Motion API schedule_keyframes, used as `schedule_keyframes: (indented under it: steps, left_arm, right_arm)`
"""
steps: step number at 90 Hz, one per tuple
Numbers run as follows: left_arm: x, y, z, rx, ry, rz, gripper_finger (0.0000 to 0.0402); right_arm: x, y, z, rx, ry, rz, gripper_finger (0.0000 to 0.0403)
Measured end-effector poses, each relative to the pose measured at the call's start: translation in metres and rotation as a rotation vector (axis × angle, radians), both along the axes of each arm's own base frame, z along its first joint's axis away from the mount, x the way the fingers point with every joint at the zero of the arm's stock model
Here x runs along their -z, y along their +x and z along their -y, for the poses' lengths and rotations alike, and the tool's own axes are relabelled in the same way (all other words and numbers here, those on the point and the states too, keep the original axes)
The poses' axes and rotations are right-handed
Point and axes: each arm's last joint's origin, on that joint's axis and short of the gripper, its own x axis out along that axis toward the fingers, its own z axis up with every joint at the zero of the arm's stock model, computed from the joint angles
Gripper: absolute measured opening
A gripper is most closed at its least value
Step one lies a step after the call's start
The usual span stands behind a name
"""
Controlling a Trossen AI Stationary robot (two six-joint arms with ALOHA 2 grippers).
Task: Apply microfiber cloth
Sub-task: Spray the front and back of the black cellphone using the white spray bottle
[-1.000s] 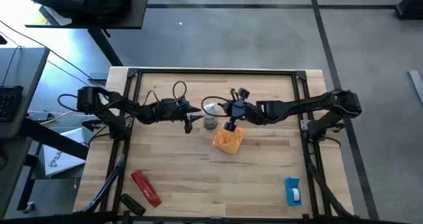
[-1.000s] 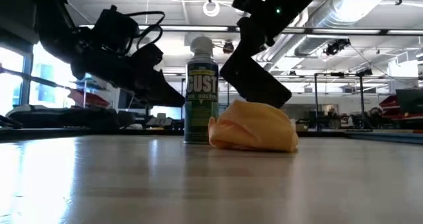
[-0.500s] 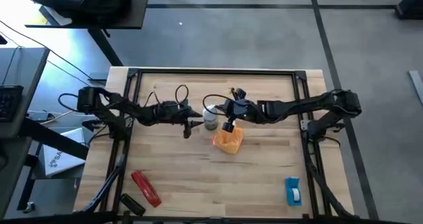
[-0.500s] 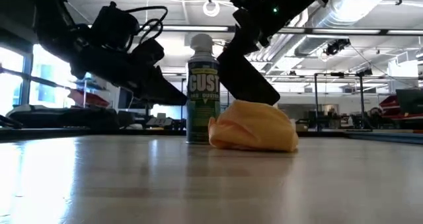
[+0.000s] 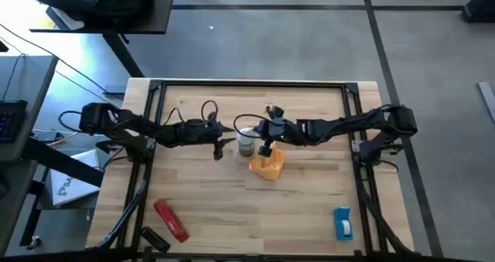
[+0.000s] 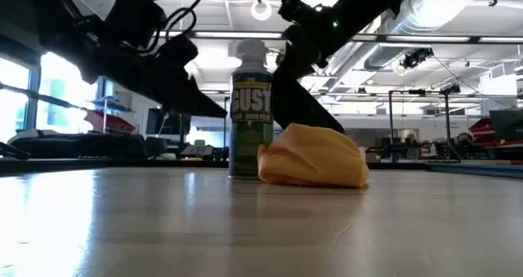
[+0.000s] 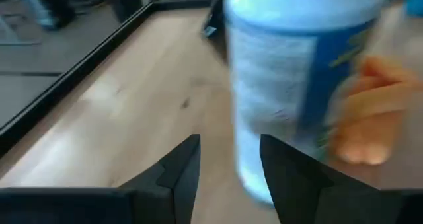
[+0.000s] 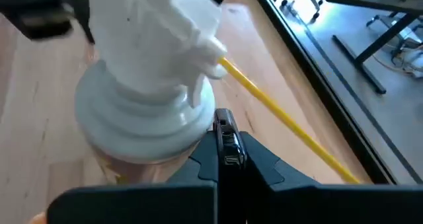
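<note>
Microfiber cloth: bright orange, plain; spray can: green body with pale lettering, white cap and nozzle, thin yellow straw; bench: pale wood planks, black frame; oblong tool: red; small object at near right: blue and white; both arms: black.

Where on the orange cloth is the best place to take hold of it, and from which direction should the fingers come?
Probably from straight above, at the raised top of the microfiber cloth. It lies as a soft bunched mound on the table, so its high folds give something to pinch. The spray can stands close against one side, with the left gripper beyond it. The right gripper is at the can's nozzle.
</note>
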Motion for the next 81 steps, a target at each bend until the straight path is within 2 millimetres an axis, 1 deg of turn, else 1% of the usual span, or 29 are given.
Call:
schedule_keyframes:
  steps: [11, 17, 29, 38, 50, 67, 81]
  left_arm:
    - [0.005, 0.002, -0.006, -0.064, 0.018, 0.003, 0.0140]
    - [0.008, 0.004, -0.008, -0.075, 0.022, 0.018, 0.0140]
    - [0.011, 0.009, -0.003, -0.002, -0.017, 0.049, 0.0140]
    - [0.014, 0.011, 0.006, 0.032, -0.042, 0.042, 0.0140]
    - [0.015, 0.012, 0.024, 0.086, -0.064, 0.035, 0.0140]
    - [0.015, 0.011, 0.048, 0.121, -0.096, 0.029, 0.0140]
    - [0.014, 0.009, 0.063, 0.160, -0.130, 0.018, 0.0140]
  right_arm:
    - [0.000, 0.003, 0.001, 0.003, 0.000, 0.030, 0.0001]
    - [0.004, 0.006, 0.000, -0.002, 0.004, 0.026, 0.0001]
    - [0.007, 0.009, 0.000, -0.012, 0.009, 0.041, 0.0001]
    - [0.008, 0.009, 0.000, -0.013, 0.010, 0.036, 0.0001]
    - [0.007, 0.010, 0.000, -0.013, 0.010, 0.047, 0.0001]
    - [0.007, 0.009, 0.000, -0.013, 0.010, 0.044, 0.0001]
    - [0.007, 0.006, 0.000, -0.024, -0.005, 0.004, 0.0001]
